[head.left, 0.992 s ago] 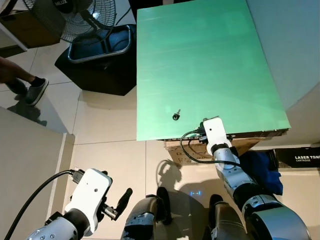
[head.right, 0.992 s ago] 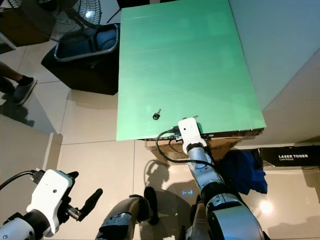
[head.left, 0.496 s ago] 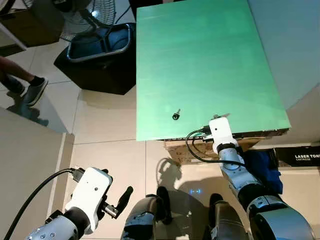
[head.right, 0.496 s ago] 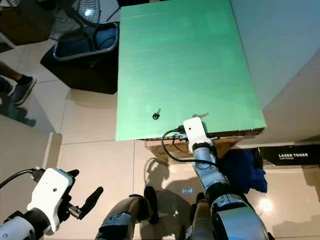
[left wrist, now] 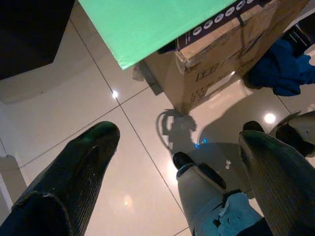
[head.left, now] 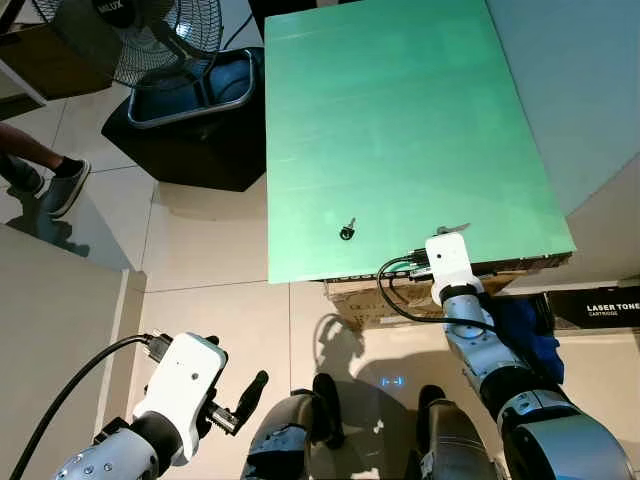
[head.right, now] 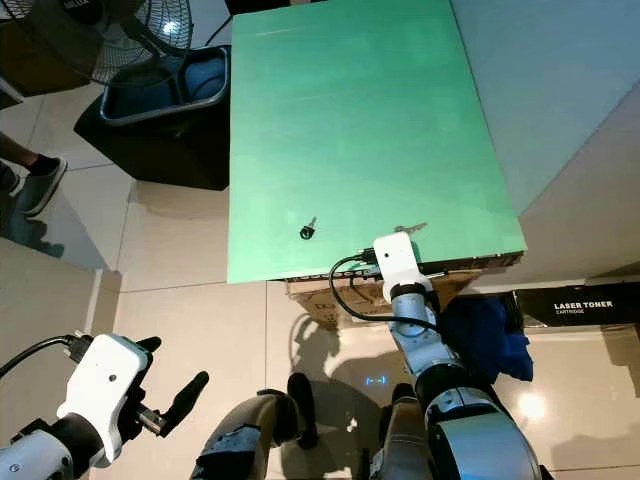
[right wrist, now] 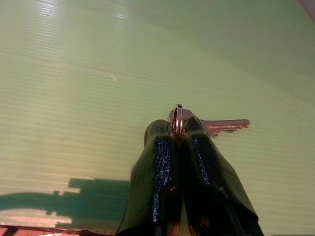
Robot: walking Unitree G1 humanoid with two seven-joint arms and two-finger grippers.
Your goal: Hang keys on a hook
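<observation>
Pinching the keys (right wrist: 206, 124) by their ring, the right gripper (right wrist: 178, 135) is hovering near the hook (head.left: 347, 232) on the green board (head.left: 400, 130); it should be steering the ring squarely over the hook's tip. The left gripper (left wrist: 177, 147) is hanging with fingers spread.

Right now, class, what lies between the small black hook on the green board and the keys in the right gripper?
Only bare green board, seen in both eye views, separates hook from keys.

My right pincer (right wrist: 178, 129) holds the keys (right wrist: 210, 125) before the board (head.left: 400, 130), right of the hook (head.left: 347, 232); a box (left wrist: 231, 54) sits beneath.
</observation>
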